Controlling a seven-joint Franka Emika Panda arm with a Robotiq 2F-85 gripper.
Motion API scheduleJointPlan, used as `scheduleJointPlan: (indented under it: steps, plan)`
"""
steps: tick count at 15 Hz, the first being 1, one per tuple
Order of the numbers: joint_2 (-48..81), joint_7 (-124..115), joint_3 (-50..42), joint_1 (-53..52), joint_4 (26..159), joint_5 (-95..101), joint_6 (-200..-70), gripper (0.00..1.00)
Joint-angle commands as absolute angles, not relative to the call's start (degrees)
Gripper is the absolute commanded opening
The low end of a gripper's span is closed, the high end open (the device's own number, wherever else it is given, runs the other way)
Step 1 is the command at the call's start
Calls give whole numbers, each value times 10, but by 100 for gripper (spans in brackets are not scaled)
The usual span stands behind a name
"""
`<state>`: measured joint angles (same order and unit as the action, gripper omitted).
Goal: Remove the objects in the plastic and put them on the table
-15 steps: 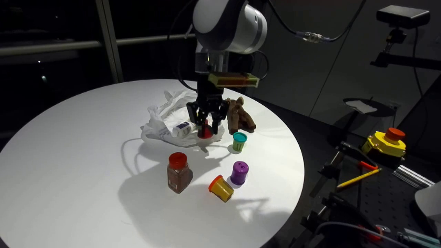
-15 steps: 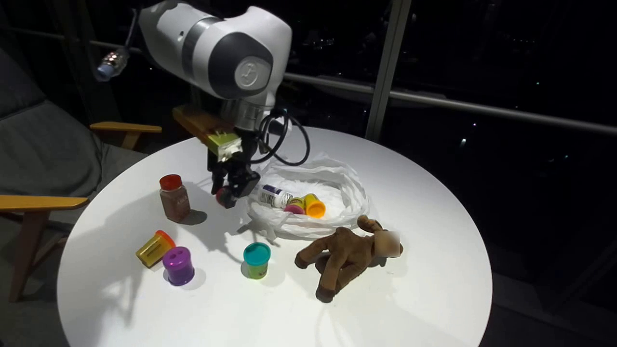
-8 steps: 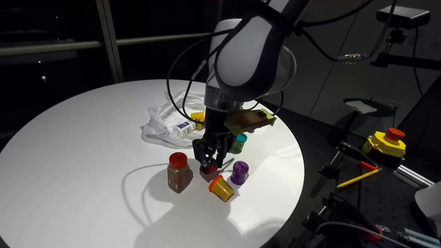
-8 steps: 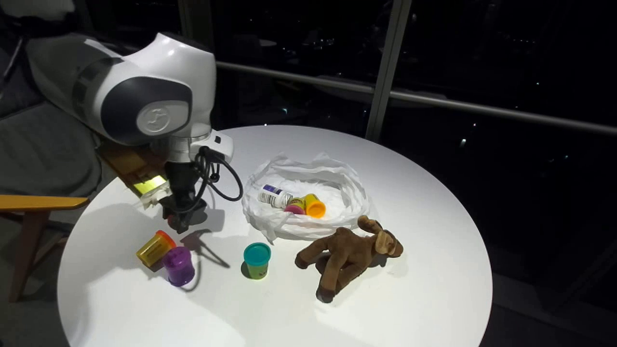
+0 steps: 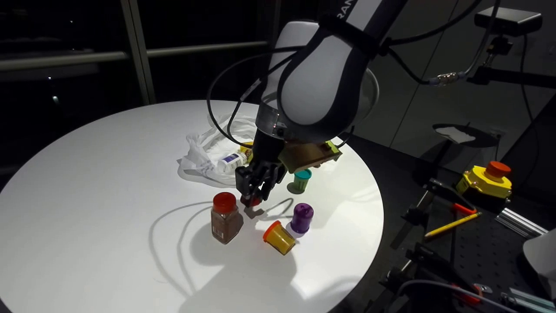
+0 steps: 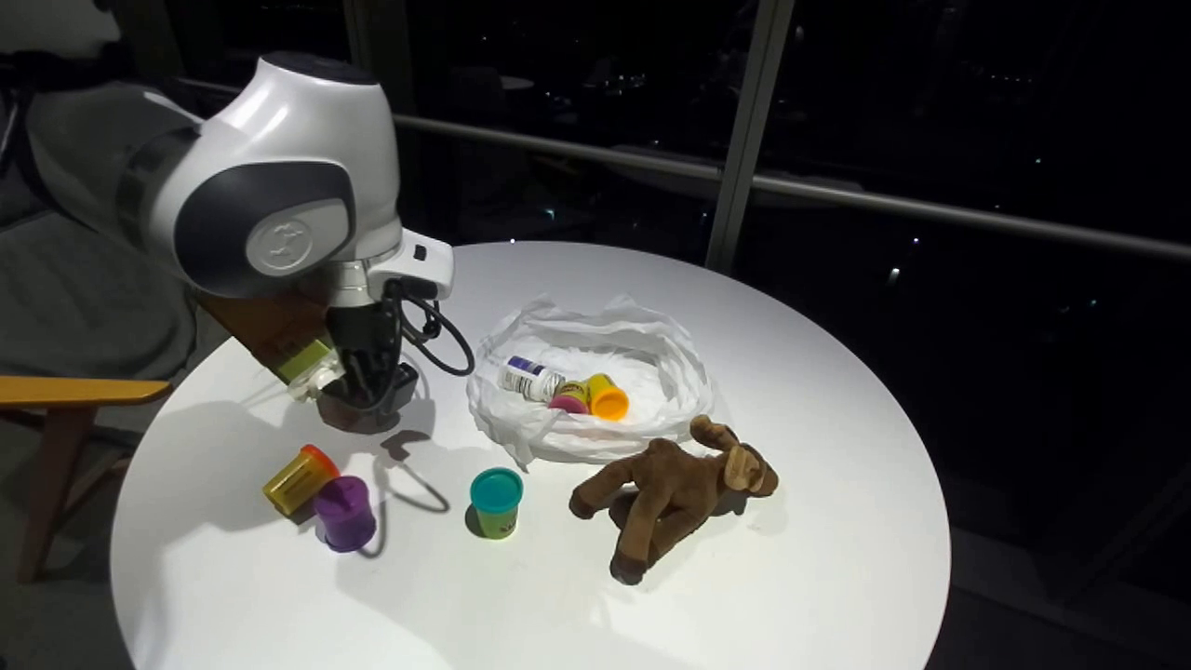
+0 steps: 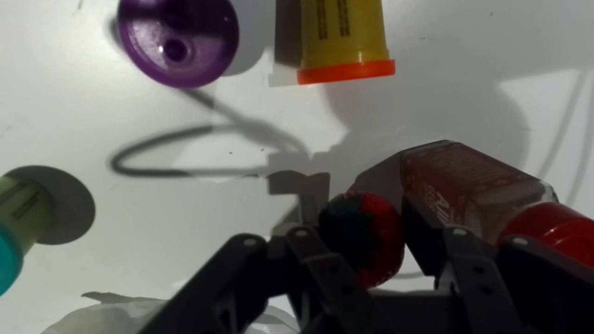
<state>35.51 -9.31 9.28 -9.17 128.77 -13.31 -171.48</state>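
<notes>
Red ball (image 7: 364,239) is in the hand (image 7: 362,212): pinched between the fingers in the wrist view, out of the bag (image 6: 544,439). Looks just above the worktop (image 6: 791,577); can't tell if it touches. In an exterior view the brown red-capped bottle (image 5: 224,221) stands just left and near of it, purple cup (image 5: 302,217) upright to the right, yellow-orange cup (image 5: 279,238) on its side, near right.

Step in hand, my read: placing the ball. Next: lower straight down, then release gently, since it's round and may roll. Watch that bottle: one finger is right beside it in the wrist view (contact unclear), so spreading wide could knock it. I'd shift toward the purple cup a bit first.

Past halfway, I'd guess: stuffed animal (image 6: 665,486) and teal-lidded cup (image 6: 496,510) are also out on the worktop. In an exterior view the bag lies far of the stuffed animal, with a white bottle (image 6: 530,380), pink-lidded cup (image 6: 570,400) and light-orange-lidded cup (image 6: 608,400) inside. Those should come after.
</notes>
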Motion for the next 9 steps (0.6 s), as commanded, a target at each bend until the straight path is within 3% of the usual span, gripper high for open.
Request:
scheduleJointPlan:
  steps: [1,8,9]
  plan:
    - [361,-112,60,-124,1290,-112,-1743,24]
    - [400,-124,28,-162,1261,-95,-1739,24]
    - [401,-124,32,-160,1258,-97,-1739,74]
